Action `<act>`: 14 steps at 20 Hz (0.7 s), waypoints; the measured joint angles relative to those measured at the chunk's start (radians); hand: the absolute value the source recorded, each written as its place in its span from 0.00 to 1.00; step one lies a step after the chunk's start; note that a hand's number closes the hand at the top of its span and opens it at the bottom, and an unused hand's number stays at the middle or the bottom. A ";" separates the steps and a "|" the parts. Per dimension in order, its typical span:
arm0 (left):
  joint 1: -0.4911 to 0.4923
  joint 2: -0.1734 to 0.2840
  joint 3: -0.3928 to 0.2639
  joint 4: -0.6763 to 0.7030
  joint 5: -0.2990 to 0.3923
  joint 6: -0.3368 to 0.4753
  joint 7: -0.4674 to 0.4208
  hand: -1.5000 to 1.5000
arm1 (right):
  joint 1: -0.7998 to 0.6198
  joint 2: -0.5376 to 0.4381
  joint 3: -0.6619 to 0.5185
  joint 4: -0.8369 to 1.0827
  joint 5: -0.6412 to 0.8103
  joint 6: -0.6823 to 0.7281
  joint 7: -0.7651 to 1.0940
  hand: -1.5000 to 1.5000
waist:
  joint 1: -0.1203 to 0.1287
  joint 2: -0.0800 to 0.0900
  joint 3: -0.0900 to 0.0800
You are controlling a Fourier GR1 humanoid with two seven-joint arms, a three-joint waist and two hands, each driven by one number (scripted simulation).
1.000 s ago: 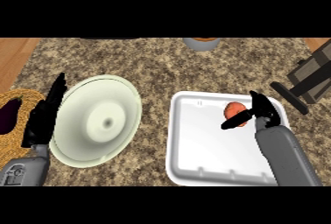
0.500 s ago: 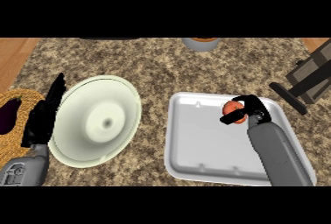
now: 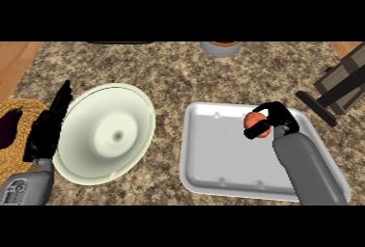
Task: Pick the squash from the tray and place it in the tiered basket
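The orange squash (image 3: 253, 122) is over the far right part of the white tray (image 3: 221, 159). My right hand (image 3: 269, 120) is curled round it, thumb across its front, hiding much of it. Whether the squash rests on the tray or is lifted off it cannot be told. The dark tiered basket (image 3: 342, 89) stands at the right edge, only partly in view. My left hand (image 3: 49, 126) rests open at the left, fingers straight, beside the pale green plate.
A pale green plate (image 3: 103, 132) lies left of the tray. A woven mat (image 3: 14, 140) with a dark purple item (image 3: 8, 126) sits at the far left edge. A grey pot (image 3: 221, 47) stands at the counter's back.
My right hand has closed round the squash and shifted slightly left over the tray. The left hand has not moved.
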 measured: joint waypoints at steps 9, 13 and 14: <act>-0.006 -0.007 -0.001 -0.015 0.000 -0.014 0.024 0.50 | -0.100 0.021 -0.062 -0.100 0.047 -0.112 0.110 1.00 | 0.013 0.008 0.009; -0.029 -0.019 -0.028 -0.021 -0.011 -0.019 0.022 0.50 | -0.334 -0.055 -0.108 -0.012 0.163 -0.152 0.189 1.00 | 0.059 0.020 0.007; -0.035 -0.021 -0.035 -0.024 -0.012 -0.023 0.024 0.50 | -0.388 -0.074 -0.120 0.009 0.192 -0.163 0.198 1.00 | 0.069 0.023 0.006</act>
